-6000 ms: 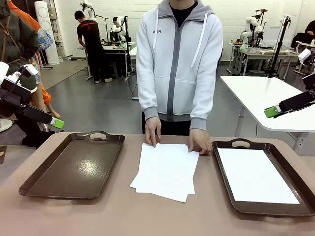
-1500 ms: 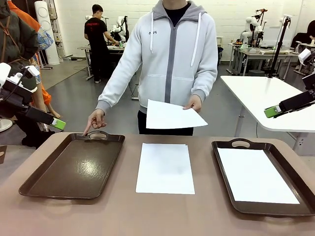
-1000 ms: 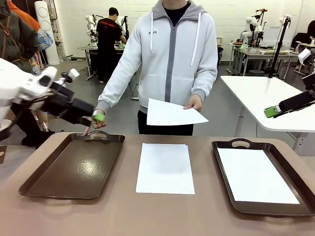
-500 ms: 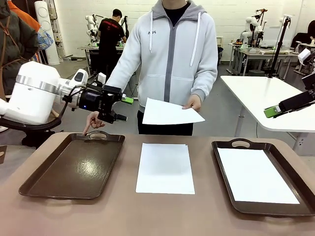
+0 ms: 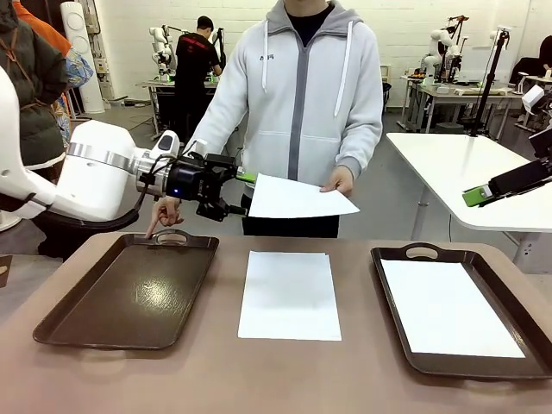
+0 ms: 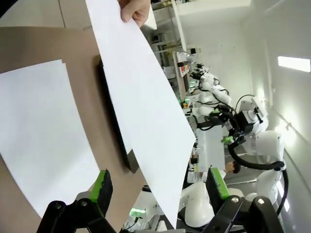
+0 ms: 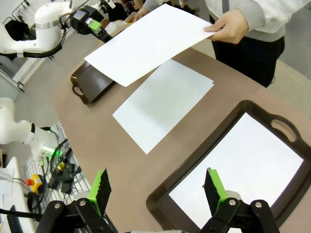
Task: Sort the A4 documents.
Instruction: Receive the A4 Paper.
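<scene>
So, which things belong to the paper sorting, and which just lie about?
For the job:
- thin white paper sheet in the person's hand
- white paper between the trays
- white sheet in the right dark brown tray
- left dark brown tray, bare
- left gripper, open, at the held sheet

Lying about:
- white table behind, right
- grey workbench far back

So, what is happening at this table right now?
A person's hand holds out one white sheet above the table. The left gripper is open, with the free edge of that sheet between its fingers, not yet shut on it. The person's other hand points at the handle of the left tray. White paper lies in the middle of the table, and another sheet lies in the right tray. The right gripper is open, raised on that tray's side.
</scene>
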You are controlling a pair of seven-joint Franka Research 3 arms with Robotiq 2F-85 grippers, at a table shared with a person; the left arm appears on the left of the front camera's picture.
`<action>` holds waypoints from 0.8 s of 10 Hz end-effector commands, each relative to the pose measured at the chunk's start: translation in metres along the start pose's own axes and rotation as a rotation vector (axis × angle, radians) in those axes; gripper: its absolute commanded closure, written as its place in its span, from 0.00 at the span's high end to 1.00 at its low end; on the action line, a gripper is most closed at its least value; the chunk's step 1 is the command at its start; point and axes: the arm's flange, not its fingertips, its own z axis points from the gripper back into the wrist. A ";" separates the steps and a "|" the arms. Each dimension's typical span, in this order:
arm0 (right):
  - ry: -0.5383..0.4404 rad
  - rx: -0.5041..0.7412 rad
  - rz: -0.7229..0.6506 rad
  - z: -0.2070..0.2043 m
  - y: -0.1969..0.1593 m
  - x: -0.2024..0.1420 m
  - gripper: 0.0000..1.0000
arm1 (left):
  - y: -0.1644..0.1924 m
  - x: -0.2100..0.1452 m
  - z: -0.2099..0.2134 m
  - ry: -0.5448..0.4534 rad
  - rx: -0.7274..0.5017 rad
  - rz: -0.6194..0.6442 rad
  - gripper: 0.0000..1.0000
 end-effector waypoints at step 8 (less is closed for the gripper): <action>0.001 0.003 0.005 -0.001 0.001 0.000 1.00 | 0.040 0.049 -0.045 -0.022 -0.060 0.142 1.00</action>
